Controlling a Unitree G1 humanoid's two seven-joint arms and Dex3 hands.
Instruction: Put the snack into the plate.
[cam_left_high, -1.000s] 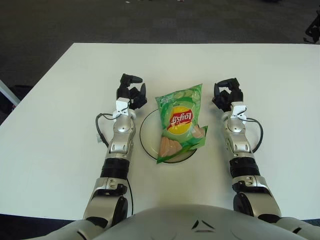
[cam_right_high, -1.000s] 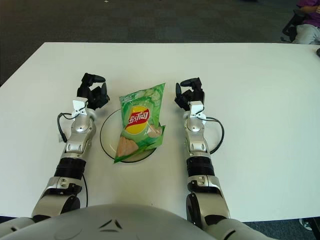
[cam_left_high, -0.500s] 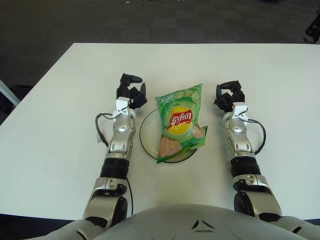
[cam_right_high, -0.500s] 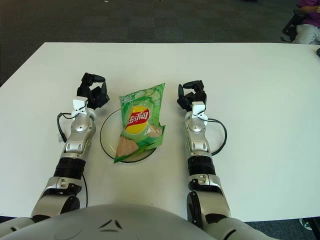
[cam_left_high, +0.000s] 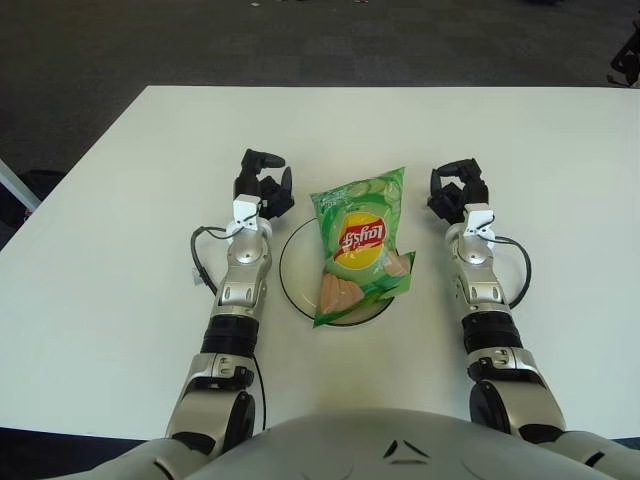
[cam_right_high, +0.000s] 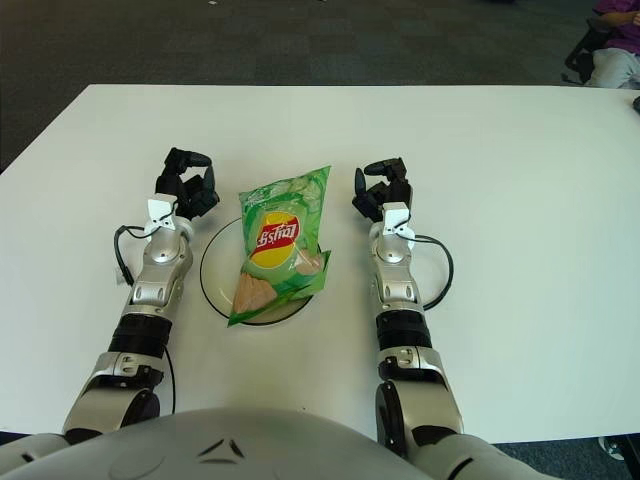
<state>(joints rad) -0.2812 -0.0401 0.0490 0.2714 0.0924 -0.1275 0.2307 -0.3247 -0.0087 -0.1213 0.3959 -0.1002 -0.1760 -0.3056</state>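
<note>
A green Lay's snack bag (cam_left_high: 360, 243) lies on the round plate (cam_left_high: 291, 275) at the table's middle, and its top end overhangs the plate's far rim. My left hand (cam_left_high: 262, 185) shows just left of the bag's top. It is apart from the bag, with its fingers curled on nothing. On the bag's other side my right hand (cam_left_high: 457, 190) is also clear of it, curled and holding nothing. Both forearms stretch along the table on either side of the plate.
The white table (cam_left_high: 120, 230) runs wide to both sides and beyond the hands. Dark carpet lies past its far edge. Black cables (cam_left_high: 197, 262) loop beside each wrist.
My right hand has shifted a little to the right, away from the bag. The left hand's fingers have stayed curled as they were. Bag and plate have not moved.
</note>
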